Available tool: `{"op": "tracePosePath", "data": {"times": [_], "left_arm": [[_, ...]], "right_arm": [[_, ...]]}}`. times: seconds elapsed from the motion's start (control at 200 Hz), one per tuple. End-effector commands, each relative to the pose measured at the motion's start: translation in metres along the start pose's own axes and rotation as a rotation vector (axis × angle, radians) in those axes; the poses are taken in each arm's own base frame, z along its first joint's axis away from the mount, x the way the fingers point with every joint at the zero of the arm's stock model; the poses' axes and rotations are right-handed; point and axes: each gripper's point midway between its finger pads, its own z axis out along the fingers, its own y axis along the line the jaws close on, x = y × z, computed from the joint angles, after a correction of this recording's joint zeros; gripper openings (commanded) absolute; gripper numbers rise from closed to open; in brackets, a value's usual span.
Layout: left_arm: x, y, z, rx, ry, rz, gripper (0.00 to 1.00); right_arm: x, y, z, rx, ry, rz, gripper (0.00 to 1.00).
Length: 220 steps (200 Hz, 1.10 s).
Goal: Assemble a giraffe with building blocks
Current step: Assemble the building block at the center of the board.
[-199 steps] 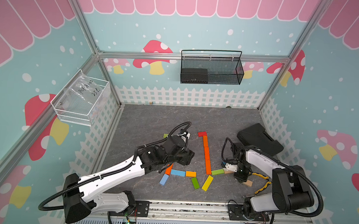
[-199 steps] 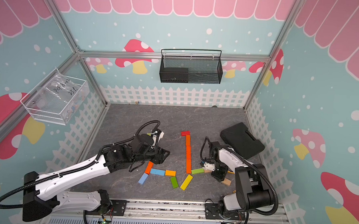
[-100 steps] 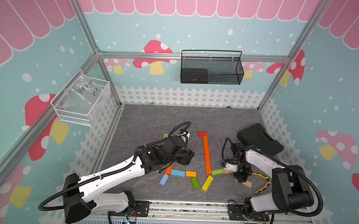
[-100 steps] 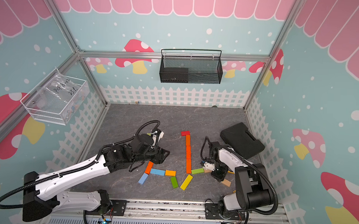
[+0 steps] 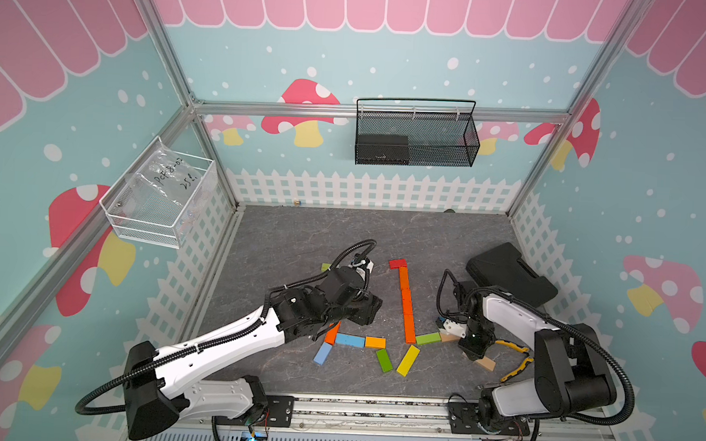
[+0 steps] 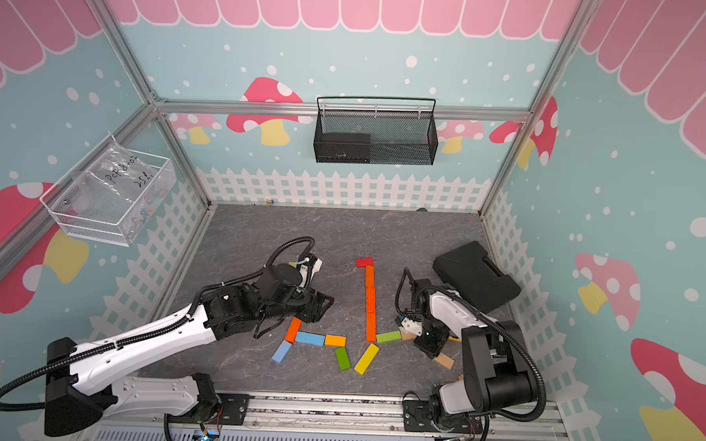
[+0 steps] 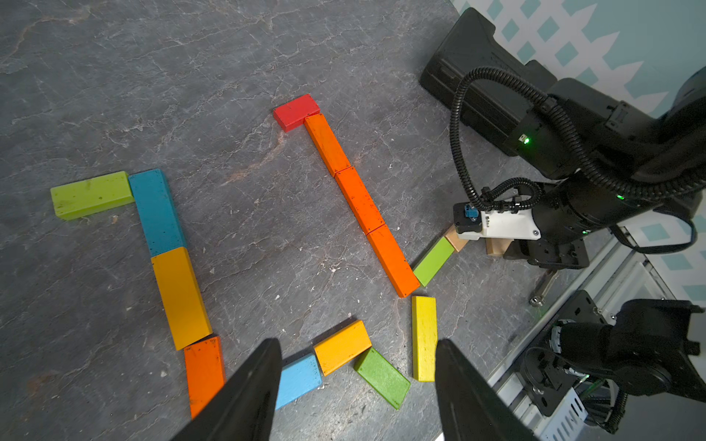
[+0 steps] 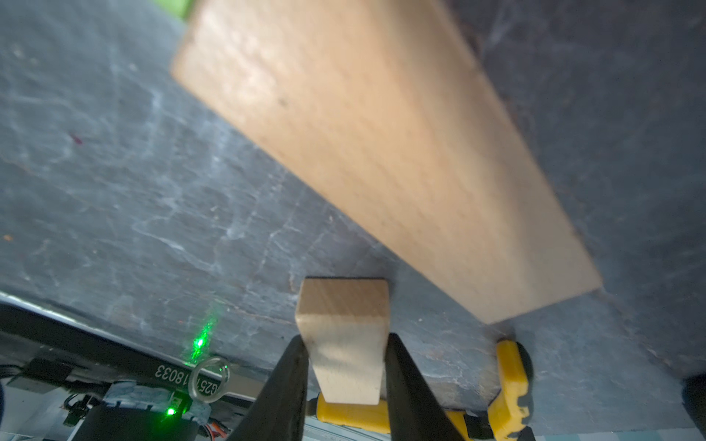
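- The building blocks (image 5: 354, 341) lie flat mid-table. A green block (image 5: 428, 338) branches from the foot of the orange column (image 5: 405, 305) toward the right arm.
- The left gripper (image 7: 355, 343) hovers over the near blocks, jaws spread and empty, well apart from the tan pieces.
- The right gripper (image 8: 345, 340) pinches a tan block (image 8: 344, 305), whose long axis runs along the fingers.
- The flat tan block (image 8: 382, 160) lies just beside it, pointing at the green block. The right arm is nearer.

We read handwriting on the plastic bag (image 5: 169, 180) in the white wire basket (image 5: 138, 228): "PCF8-0", a last digit we cannot settle, then "25". On a black strip (image 8: 168, 371), upside down, we read "G25" and "18033"; a ring (image 8: 208, 380) hides one character between them.
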Motion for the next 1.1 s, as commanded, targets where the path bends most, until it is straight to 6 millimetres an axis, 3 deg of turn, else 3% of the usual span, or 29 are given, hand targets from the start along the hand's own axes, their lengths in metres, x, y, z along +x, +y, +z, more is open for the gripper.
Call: {"op": "tracePosePath", "data": {"times": [0.0,0.21,0.45,1.096], "left_arm": [[-0.002,0.005,-0.004,-0.016,-0.017,0.007,0.67],[-0.002,0.004,-0.003,-0.013,-0.015,0.007,0.67],[-0.002,0.005,-0.004,-0.018,-0.016,0.009,0.67],[-0.002,0.006,-0.004,-0.023,-0.016,0.010,0.67]], "right_arm": [[-0.004,0.009,-0.002,-0.035,-0.022,-0.008,0.43],[-0.005,0.010,0.001,-0.025,-0.038,0.000,0.46],[-0.001,-0.001,0.002,0.016,0.005,0.025,0.30],[-0.017,-0.025,-0.002,0.052,-0.010,0.147,0.28]]}}
